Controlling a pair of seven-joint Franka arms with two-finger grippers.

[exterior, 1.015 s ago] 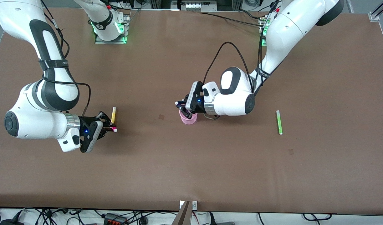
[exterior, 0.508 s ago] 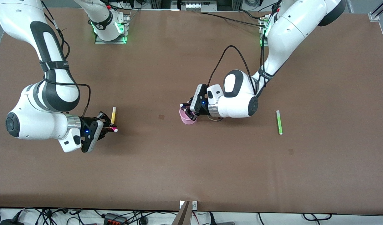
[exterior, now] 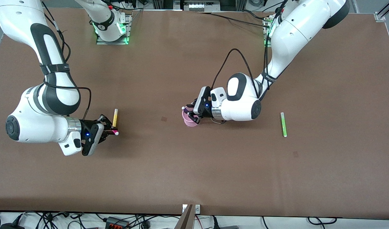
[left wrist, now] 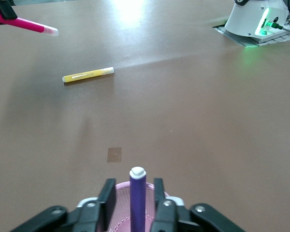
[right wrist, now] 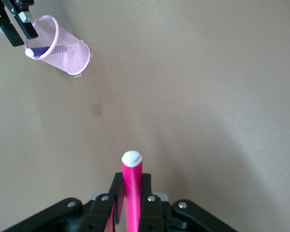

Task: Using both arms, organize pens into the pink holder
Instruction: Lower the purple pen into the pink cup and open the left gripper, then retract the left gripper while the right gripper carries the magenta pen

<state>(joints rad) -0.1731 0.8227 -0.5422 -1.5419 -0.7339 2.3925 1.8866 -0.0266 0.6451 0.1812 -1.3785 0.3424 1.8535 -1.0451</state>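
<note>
Purple pen [left wrist: 137,203] now loose between parted left end effector [left wrist: 134,193] fingers

**Cup mouth blocked, middle open**

Left gripper [exterior: 188,114] sits over the pink cup [exterior: 190,121], purple pen [left wrist: 137,203] standing in its mouth. Right gripper [exterior: 111,131], holding a magenta pen [right wrist: 132,191], hangs just beside the yellow pen [exterior: 115,117]. Bare surface [exterior: 150,152] between them. Green pen [exterior: 283,124] lies well apart.
</note>
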